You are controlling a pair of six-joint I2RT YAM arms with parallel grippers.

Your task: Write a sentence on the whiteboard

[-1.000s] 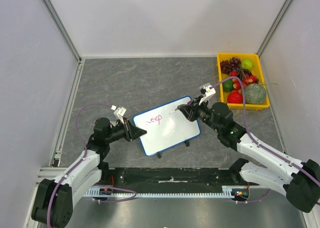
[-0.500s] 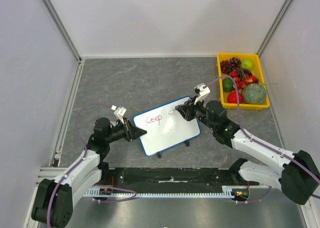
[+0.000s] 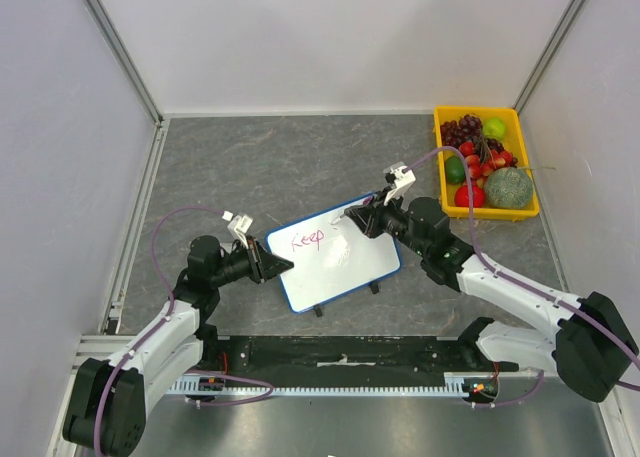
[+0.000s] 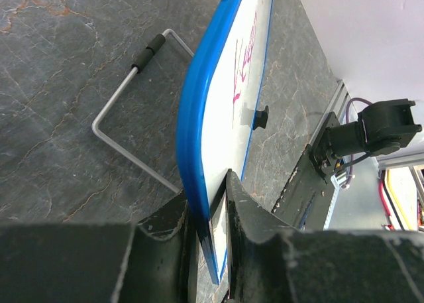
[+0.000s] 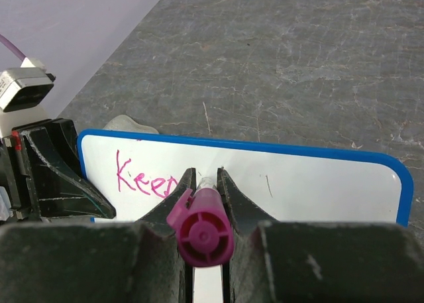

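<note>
We see the whiteboard standing tilted in the middle of the grey counter. The jaws of the left arm are clenched on its blue rim at the left edge. The jaws of the right arm grasp a magenta marker, pointing at the board just right of the sentence, which reads only "Keep".
</note>
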